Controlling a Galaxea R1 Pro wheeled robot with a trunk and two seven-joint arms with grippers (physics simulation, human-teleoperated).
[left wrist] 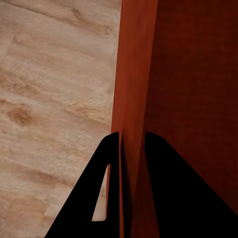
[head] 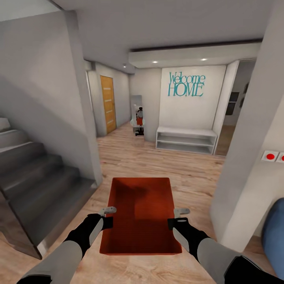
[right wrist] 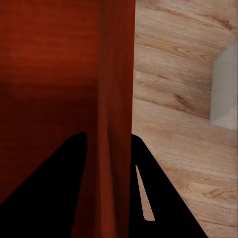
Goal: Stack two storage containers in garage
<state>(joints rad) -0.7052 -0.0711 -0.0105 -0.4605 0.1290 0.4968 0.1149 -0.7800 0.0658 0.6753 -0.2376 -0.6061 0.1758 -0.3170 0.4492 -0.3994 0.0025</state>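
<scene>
An orange-red storage container (head: 140, 215) is held out in front of the robot above the light wood plank floor (head: 189, 173), the left gripper (head: 107, 221) clamped on its left wall and the right gripper (head: 175, 221) clamped on its right wall, each with one finger inside and one outside. The container is open-topped with nothing inside it. Ahead, above a low white shelf unit (head: 186, 140), teal lettering (head: 186, 84) on the white wall reads "Welcome HOME".

Even, bright indoor light; two ceiling spots (head: 179, 60) glow ahead, soft shadows inside the bin (head: 140, 215), render slightly blurry
</scene>
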